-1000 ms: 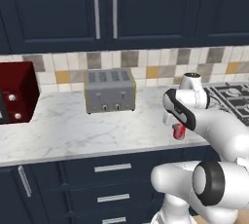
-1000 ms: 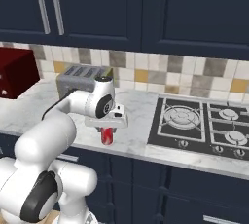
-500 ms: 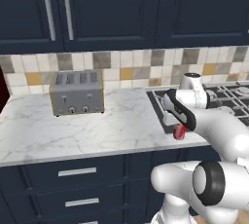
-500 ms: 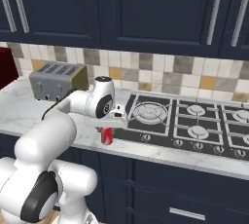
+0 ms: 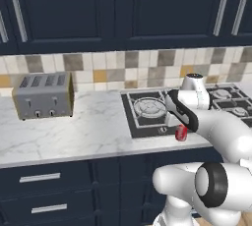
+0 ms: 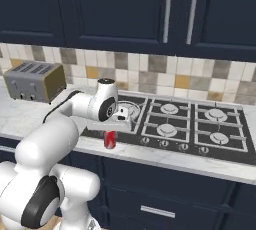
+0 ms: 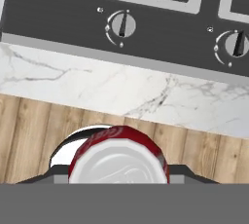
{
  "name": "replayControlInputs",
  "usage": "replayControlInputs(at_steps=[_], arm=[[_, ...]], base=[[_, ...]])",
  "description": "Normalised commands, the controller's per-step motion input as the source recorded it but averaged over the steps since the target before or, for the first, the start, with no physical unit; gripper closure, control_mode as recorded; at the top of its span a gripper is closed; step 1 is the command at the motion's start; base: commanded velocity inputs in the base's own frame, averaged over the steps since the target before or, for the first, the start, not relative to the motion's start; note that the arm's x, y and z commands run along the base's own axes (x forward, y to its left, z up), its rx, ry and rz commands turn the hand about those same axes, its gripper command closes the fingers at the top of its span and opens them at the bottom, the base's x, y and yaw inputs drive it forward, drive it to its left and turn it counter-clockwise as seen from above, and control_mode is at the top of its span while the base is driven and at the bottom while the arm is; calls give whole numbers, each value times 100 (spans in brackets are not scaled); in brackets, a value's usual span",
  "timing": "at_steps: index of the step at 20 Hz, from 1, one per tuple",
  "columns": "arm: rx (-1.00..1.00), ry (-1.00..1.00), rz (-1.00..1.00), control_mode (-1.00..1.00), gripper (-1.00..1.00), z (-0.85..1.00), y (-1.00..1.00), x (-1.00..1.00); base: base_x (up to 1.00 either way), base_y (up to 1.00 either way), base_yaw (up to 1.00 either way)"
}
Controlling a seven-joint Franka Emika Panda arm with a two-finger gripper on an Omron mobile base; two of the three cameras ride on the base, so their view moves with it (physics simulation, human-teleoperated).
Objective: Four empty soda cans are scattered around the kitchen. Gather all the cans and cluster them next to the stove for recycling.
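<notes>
A red soda can [image 5: 181, 132] [image 6: 110, 140] with a silvery top [image 7: 119, 162] hangs upright in my gripper [image 5: 181, 128] [image 6: 111, 135] [image 7: 119, 170], which is shut on it. In the hand view the can sits over the wooden floor, just off the counter's front edge. The stove [image 5: 147, 117] [image 6: 190, 124] [image 7: 146, 28], a black gas cooktop with grey grates and front knobs, lies right behind the can. The can is level with the stove's leftmost knob.
A silver toaster [image 5: 43, 96] [image 6: 34, 81] stands at the back left of the white marble counter [image 5: 88, 131] [image 6: 30, 116]. Navy drawers [image 5: 49, 190] run below the counter and navy wall cabinets [image 6: 125, 9] hang above the tiled backsplash.
The base has driven to the right, so the toaster slid left in both base views and the stove came fully into view. The can stayed in the shut gripper.
</notes>
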Motion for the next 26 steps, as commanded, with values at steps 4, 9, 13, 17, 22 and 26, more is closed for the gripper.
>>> replayControlInputs(at_steps=[4,9,13,17,22,26], arm=[[0,0,0,100,100,0,0,0],[0,0,0,100,100,0,0,0],[0,0,0,100,100,0,0,0],[0,0,0,100,100,0,0,0],[0,0,0,100,100,0,0,0],[0,0,0,100,100,0,0,0]], base=[[0,-67,0],[0,-67,0],[0,-66,0],[2,-66,0],[6,-65,0],[6,-64,0]])
